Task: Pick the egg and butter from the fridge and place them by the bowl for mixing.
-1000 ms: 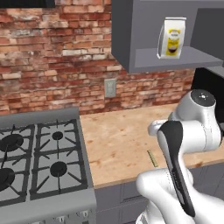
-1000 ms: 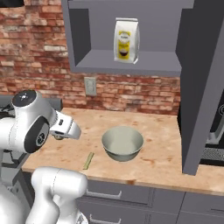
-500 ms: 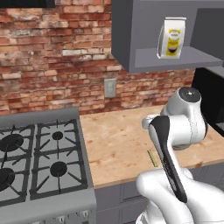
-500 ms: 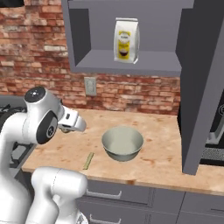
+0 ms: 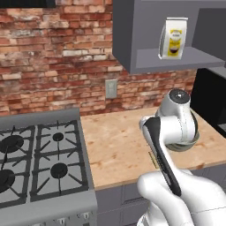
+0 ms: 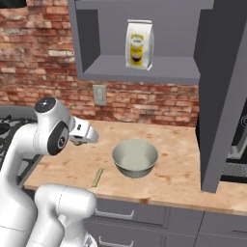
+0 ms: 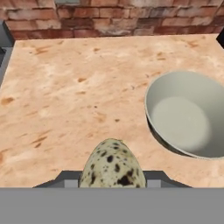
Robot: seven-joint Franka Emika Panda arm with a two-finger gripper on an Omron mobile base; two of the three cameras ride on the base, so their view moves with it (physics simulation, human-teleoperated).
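A speckled tan egg (image 7: pixel 112 164) sits between my gripper's (image 7: pixel 112 177) fingers, which are shut on it above the wooden counter (image 7: pixel 65 87). The pale greenish bowl (image 7: pixel 188 113) stands on the counter just right of the egg in the hand view. From the right base view my hand (image 6: pixel 85 136) hovers left of the bowl (image 6: pixel 135 157). The butter, a thin pale-yellow stick (image 6: pixel 98 177), lies on the counter near its front edge, left of the bowl. The fridge is out of view.
A gas stove (image 5: pixel 39 154) borders the counter on the left. A white bag with a yellow label (image 6: pixel 139 44) stands on the open grey shelf (image 6: pixel 140 72) above. A brick wall with an outlet (image 6: pixel 99 94) backs the counter, and a black microwave stands on its right part.
The arm has swung and straightened, carrying the hand with the egg a little toward the bowl. The bowl and the butter stick have stayed put.
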